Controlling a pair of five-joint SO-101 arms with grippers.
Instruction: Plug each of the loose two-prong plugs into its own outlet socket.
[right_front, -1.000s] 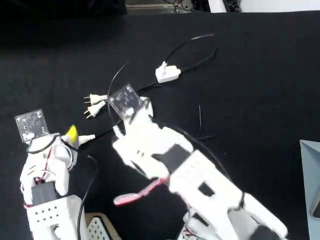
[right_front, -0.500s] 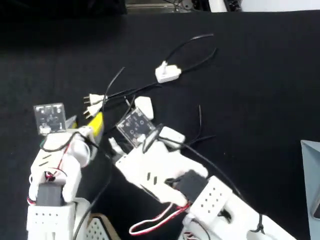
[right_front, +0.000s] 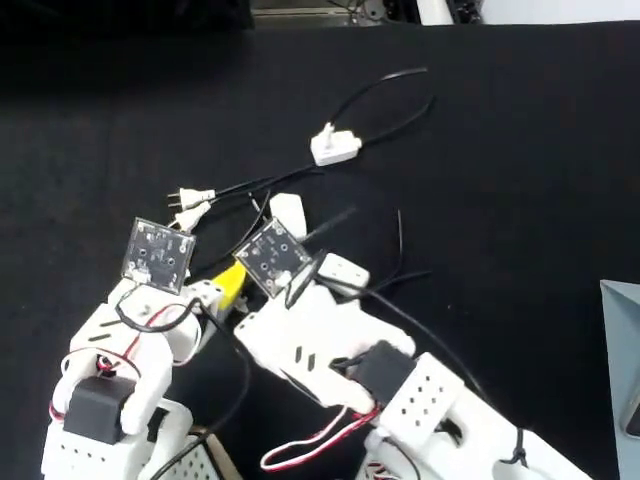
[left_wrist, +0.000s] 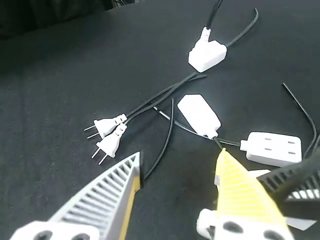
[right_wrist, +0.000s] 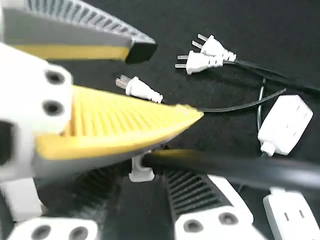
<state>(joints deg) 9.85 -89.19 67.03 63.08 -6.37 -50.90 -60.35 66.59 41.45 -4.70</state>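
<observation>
A black table (right_front: 520, 150) carries two white robot arms side by side. The left gripper (left_wrist: 180, 156) hovers with its grey and yellow fingers (left_wrist: 240, 190) spread wide. A single white two-prong plug (right_wrist: 141, 88) lies on the table near their tips. The right gripper (right_wrist: 142, 172) seems to pinch a second white plug (right_wrist: 140, 170) in its dark ribbed fingers (right_wrist: 192, 192), near the slotted white outlet block (left_wrist: 272, 147). It would be best to grip each plug by its body, with the prongs free and square to the slots.

There are five outlet blocks, counting the oblong outlet block (left_wrist: 199, 114) and the far outlet block (left_wrist: 206, 55). There are four plugs, including the paired plugs (left_wrist: 109, 145) lying together.
</observation>
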